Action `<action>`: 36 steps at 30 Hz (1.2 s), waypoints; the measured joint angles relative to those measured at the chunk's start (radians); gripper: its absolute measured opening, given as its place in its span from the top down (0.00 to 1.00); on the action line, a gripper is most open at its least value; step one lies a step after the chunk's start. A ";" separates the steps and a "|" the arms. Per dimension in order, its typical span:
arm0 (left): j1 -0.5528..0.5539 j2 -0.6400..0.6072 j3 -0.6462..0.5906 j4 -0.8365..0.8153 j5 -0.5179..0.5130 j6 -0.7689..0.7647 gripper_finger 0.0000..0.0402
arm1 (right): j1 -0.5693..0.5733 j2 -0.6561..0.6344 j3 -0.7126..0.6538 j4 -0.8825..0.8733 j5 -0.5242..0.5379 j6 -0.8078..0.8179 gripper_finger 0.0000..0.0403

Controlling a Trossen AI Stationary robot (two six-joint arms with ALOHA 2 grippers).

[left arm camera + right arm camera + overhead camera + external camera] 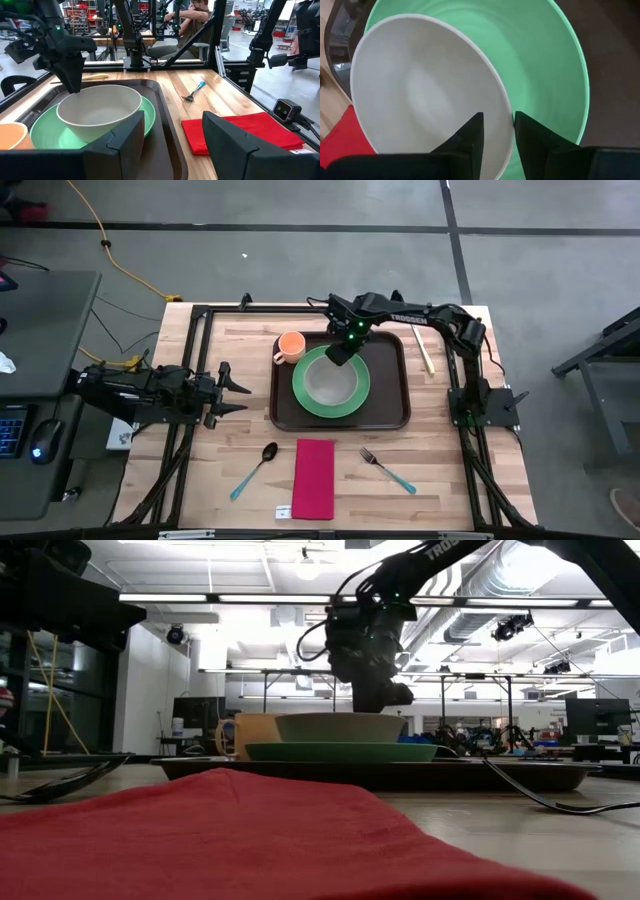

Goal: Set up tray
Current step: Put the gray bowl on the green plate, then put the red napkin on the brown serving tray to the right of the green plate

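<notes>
Two dark robot arms work over a pale wooden table; the large dark brown rectangular plastic tray sits centre frame. On it, a round green plate carries a pale grey bowl, whose far rim the right gripper straddles with its fingers part open. From above, that arm hides this; the wrist view shows it. The left gripper waits spread open at left, beside an orange cup.

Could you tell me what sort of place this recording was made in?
Probably a robotics lab or workshop: a wooden workbench framed in black rails, other robot arm rigs behind, and exposed ceiling ducts overhead.
</notes>
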 joint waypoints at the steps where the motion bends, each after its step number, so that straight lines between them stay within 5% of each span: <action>1: 0.000 0.000 0.000 0.000 0.000 0.000 0.43 | 0.003 0.000 0.000 0.000 0.000 0.000 0.78; 22: 0.000 0.000 0.000 0.000 0.037 -0.001 0.43 | -0.008 0.001 0.019 -0.010 -0.010 0.004 0.78; 36: 0.000 0.000 0.000 0.000 0.067 -0.010 0.43 | 0.003 0.001 0.305 -0.281 -0.010 -0.033 0.78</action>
